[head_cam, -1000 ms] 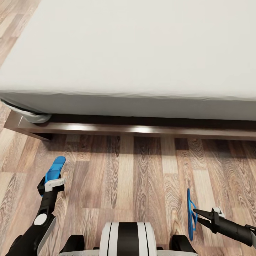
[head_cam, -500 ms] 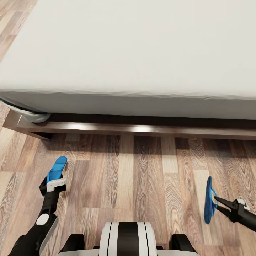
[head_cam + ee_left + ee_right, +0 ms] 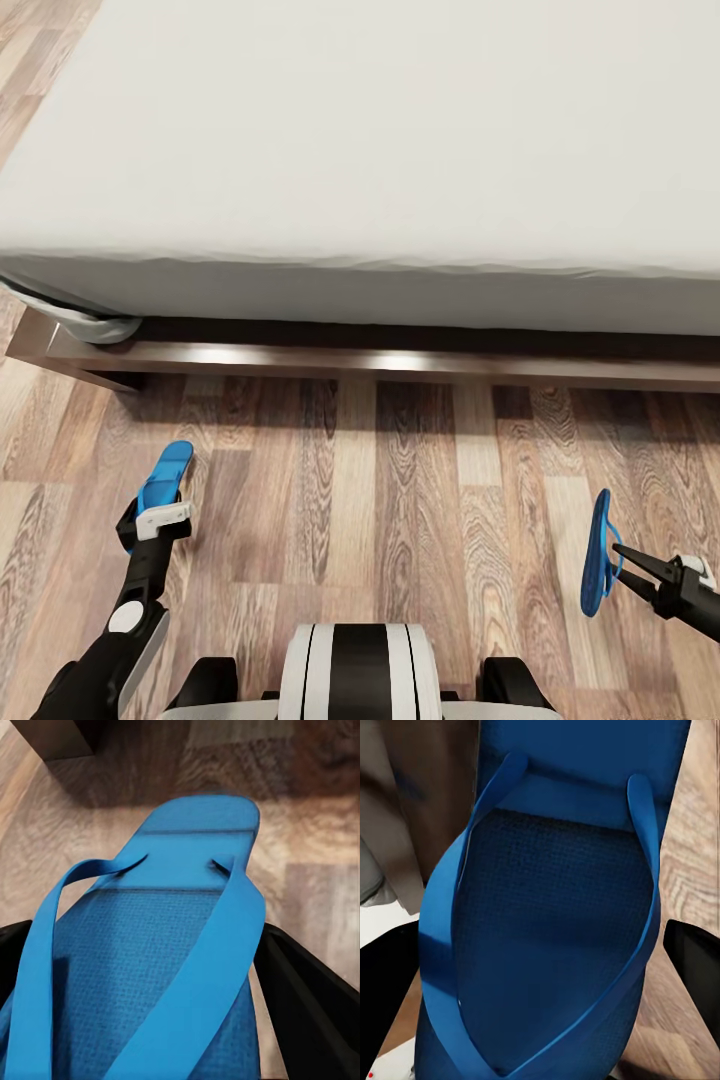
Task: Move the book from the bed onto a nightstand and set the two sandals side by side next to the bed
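Holding: you had one blue sandal in each gripper, in front of the long side of the bed (image 3: 360, 150)
Left gripper (image 3: 160, 505): its fingers were closed onto the toe end of the left sandal (image 3: 162, 478); in the left wrist view the dark fingers (image 3: 311, 1009) pressed the sides of that sandal (image 3: 157, 967), straps up and heel toward the bed frame (image 3: 400, 365)
Left sandal: it lay nearly flat and low over the wood floor (image 3: 400, 480); whether it touched the planks you could not tell from these views
Right gripper (image 3: 622, 553): its thin fingers stood well apart on the right sandal (image 3: 598, 552), apparently at the strap; the right wrist view showed the sole and straps (image 3: 555, 930) close up
Right sandal: it hung on edge, clear of the floor, out at the robot's right
Spacing: the two sandals were well apart, with bare floor between them
Book: none lay on the stretch of mattress you could see
Step in hand: as I judged it, you were at the placing of the sandals beside the bed, not yet released
Next move: the right sandal needed turning sole-down and bringing in toward the left one, toes matching, before you opened either gripper
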`<state>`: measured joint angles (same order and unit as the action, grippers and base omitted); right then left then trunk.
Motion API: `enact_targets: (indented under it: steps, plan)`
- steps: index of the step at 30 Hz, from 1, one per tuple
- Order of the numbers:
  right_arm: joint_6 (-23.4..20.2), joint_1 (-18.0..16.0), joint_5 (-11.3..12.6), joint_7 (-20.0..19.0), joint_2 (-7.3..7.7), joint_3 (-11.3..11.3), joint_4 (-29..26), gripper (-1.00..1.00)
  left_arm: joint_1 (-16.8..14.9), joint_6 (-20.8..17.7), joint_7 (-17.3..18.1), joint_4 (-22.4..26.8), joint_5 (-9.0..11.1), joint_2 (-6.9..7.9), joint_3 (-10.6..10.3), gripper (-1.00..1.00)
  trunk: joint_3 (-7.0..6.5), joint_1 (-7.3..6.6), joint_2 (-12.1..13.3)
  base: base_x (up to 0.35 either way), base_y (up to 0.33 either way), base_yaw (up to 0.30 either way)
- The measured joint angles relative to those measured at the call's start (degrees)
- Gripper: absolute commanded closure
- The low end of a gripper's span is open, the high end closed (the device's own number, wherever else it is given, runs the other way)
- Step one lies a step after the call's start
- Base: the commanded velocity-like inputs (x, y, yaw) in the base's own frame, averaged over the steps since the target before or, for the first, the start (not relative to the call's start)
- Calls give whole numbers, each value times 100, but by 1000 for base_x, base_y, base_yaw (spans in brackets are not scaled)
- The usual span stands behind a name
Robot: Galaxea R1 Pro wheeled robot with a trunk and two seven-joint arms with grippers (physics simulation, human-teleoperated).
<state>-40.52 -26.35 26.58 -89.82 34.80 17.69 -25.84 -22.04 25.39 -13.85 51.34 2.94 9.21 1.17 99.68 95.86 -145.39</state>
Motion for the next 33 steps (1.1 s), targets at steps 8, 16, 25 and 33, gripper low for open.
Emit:
enact_targets:
  steps: [8,16,25,33]
  plan:
    - [0,-1,-6,0,-6,-1,-8,100,0,12,-4,-4,11,-1,0,100,111,13,-7,0,0,0]
    - [2,-1,-7,0,-8,-6,-9,100,0,119,-34,5,34,-73,-2,100,111,13,-7,0,0,0]
    - [0,-1,-7,0,-8,-6,-9,100,0,338,-620,317,222,-181,1,100,111,13,-7,0,0,0]
    - [0,-1,-8,0,-9,-6,-9,100,0,350,-746,331,214,-212,5,100,111,13,-7,0,0,0]
